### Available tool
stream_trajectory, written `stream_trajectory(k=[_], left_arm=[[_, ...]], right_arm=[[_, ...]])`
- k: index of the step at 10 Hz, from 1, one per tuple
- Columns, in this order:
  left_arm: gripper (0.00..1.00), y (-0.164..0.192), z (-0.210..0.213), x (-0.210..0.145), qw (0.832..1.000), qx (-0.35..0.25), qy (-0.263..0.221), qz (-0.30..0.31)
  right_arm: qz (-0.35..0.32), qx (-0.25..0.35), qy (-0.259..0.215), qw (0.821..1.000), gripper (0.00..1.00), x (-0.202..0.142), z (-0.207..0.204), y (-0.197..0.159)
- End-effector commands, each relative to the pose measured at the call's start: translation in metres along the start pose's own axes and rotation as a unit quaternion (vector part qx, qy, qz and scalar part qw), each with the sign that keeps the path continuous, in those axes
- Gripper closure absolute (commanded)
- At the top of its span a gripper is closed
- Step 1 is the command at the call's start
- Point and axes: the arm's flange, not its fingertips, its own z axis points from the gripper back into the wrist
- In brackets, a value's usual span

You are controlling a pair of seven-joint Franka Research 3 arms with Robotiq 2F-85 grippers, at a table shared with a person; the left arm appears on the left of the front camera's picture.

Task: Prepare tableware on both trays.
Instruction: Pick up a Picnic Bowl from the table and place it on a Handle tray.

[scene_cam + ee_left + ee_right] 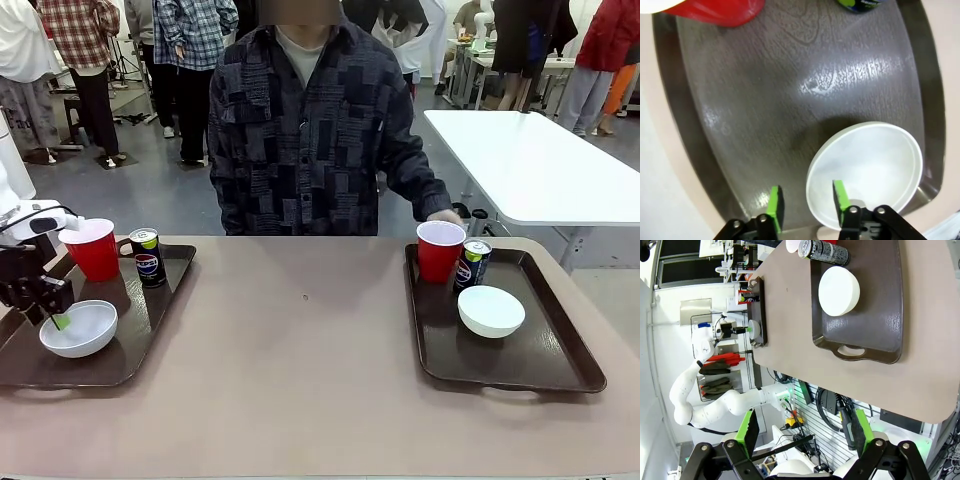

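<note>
Two dark brown trays are seen in the front view, one at lower left (150, 330) and one at right (540, 350), both on a tan table (300, 370).

On the left tray a red cup (92, 248) is placed at the upper left corner, a Pepsi can (148, 257) just right of it, and a white bowl (78, 328) toward the lower left of the tray.

The left gripper (55, 318) is positioned at the left edge of the frame over the bowl's rim. In the left wrist view the left gripper (807, 202) is seen with jaws parted, the bowl's rim (812, 170) between the two green pads (775, 202); one pad sits inside the bowl, the other outside over the tray floor. Whether the pads touch the rim cannot be told. Nothing is clamped.

On the right tray a red cup (440, 250) is seen at the upper left corner, a Pepsi can (472, 264) touching or just beside it on the right, and a white bowl (491, 310) below them. A person's hand (445, 216) is held just behind the right cup.

In the right wrist view the right gripper (805, 432) is seen at the bottom of the frame, fingers spread wide, holding nothing, well away from the right tray (880, 315) at upper right.
</note>
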Motion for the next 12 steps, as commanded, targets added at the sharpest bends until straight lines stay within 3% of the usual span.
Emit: stream_trajectory(k=[1, 2, 3, 4, 5, 8, 12], left_arm=[[0.0, -0.003, 0.011, -0.014, 0.999, 0.027, 0.016, -0.006], [0.35, -0.006, 0.019, -0.02, 0.999, 0.025, 0.02, -0.009], [0.0, -0.01, 0.03, -0.025, 0.999, 0.022, 0.025, 0.0], [0.16, -0.018, 0.045, -0.031, 0.999, 0.028, 0.032, 0.026], [0.0, -0.024, 0.057, -0.031, 0.998, 0.031, 0.038, 0.042], [0.03, -0.039, 0.089, -0.029, 0.994, 0.029, 0.053, 0.087], [0.03, -0.043, 0.111, -0.043, 0.991, 0.039, 0.039, 0.121]], right_arm=[[0.003, 0.004, 0.001, 1.0, 0.04, -0.002, -0.002, 0.0], [0.003, 0.004, 0.001, 1.0, 0.04, -0.002, -0.002, 0.0], [0.003, 0.004, 0.001, 1.0, 0.04, -0.002, -0.002, 0.0], [0.003, 0.004, 0.001, 1.0, 0.04, -0.002, -0.002, 0.0], [0.003, 0.004, 0.001, 1.0, 0.04, -0.002, -0.002, 0.0], [0.003, 0.004, 0.001, 1.0, 0.04, -0.002, -0.002, 0.0], [0.003, 0.004, 0.001, 1.0, 0.04, -0.002, -0.002, 0.0]])
